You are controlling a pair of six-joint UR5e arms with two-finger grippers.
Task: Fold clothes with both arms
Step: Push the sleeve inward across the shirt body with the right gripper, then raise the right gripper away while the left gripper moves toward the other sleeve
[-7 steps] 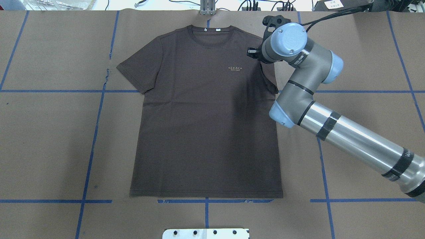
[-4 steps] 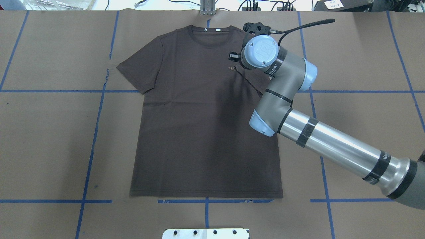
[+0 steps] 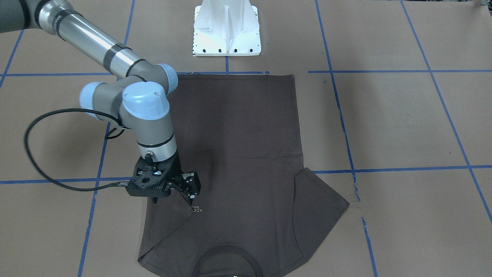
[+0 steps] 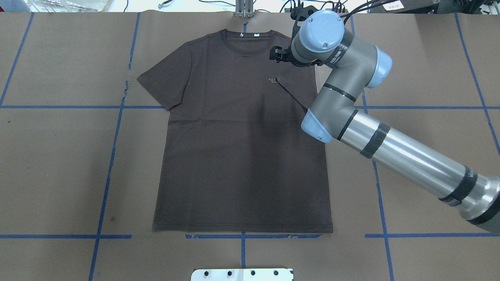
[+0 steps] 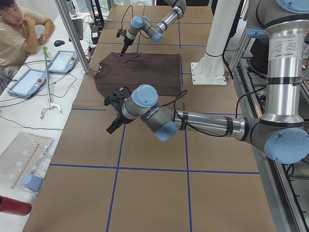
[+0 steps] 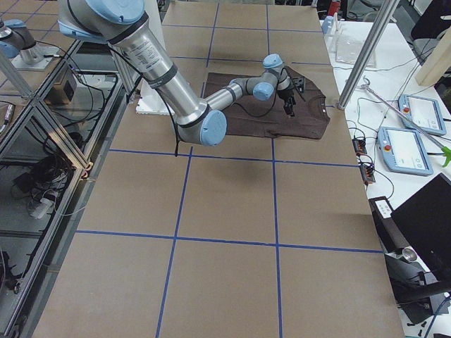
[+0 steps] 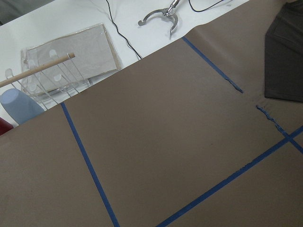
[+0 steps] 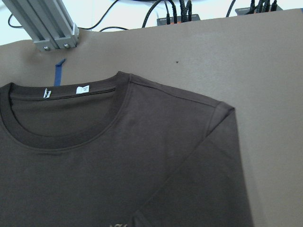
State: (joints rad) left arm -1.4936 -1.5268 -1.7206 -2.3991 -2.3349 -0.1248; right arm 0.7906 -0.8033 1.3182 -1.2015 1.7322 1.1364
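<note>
The dark grey-brown T-shirt [image 4: 234, 156] lies flat, front up, collar at the far edge; it also shows in the front view [image 3: 238, 154]. Its sleeve [image 4: 299, 84] on the robot's right is folded inward over the chest and partly covers the pale logo [image 4: 272, 80]. My right gripper [image 3: 173, 200] hovers just above that folded sleeve [image 3: 165, 219]; its fingers look spread and hold nothing. The right wrist view shows the sleeve [image 8: 203, 189] lying flat. My left gripper [image 5: 113, 126] shows only in the left side view, over bare paper short of the shirt; it is empty, but I cannot tell whether it is open or closed.
Brown paper with blue tape lines [image 4: 113, 156] covers the table. The white pedestal base [image 3: 226, 30] stands at the near edge. An aluminium post [image 4: 244, 9] stands by the collar. A person [image 5: 19, 29], tablets and cables are on the side bench.
The right gripper carried the sleeve inward across the chest, then drew back toward the far edge. The sleeve now lies folded on the shirt.
</note>
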